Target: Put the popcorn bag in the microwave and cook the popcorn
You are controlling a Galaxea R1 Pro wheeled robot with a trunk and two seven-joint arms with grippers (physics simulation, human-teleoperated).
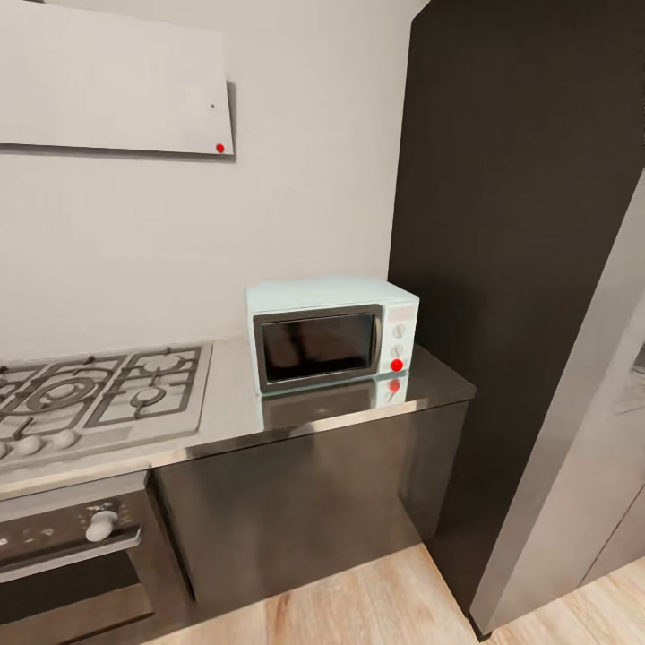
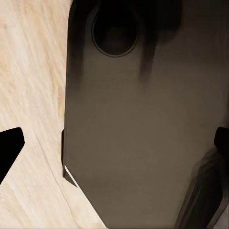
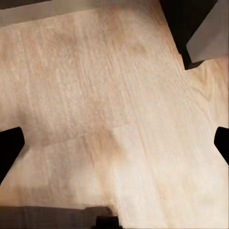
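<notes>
Microwave (image 1: pixel 330 333) stands door shut on the bench (image 1: pixel 233 408), right of the hob (image 1: pixel 98 385). Left pincer (image 2: pixel 114 143) and right pincer (image 3: pixel 114 143) both spread wide, empty, over floor (image 3: pixel 105 109).

The microwave (image 1: pixel 331 333) is seen in pale mint-blue, with a dark-framed black glass door, white knobs and a red dot, and it is mirrored faintly in the glossy grey countertop (image 1: pixel 233 408). The hob (image 1: pixel 94 394) is shown in steel grey with dark grates and whitish knobs, under a flat white hood (image 1: pixel 112 81) marked by a red dot, against a white wall (image 1: pixel 296 188). Dark brown-black is worn by the cabinets (image 1: pixel 305 502), and the floor (image 3: pixel 114 119) is rendered in light wood with fine grain lines
</notes>
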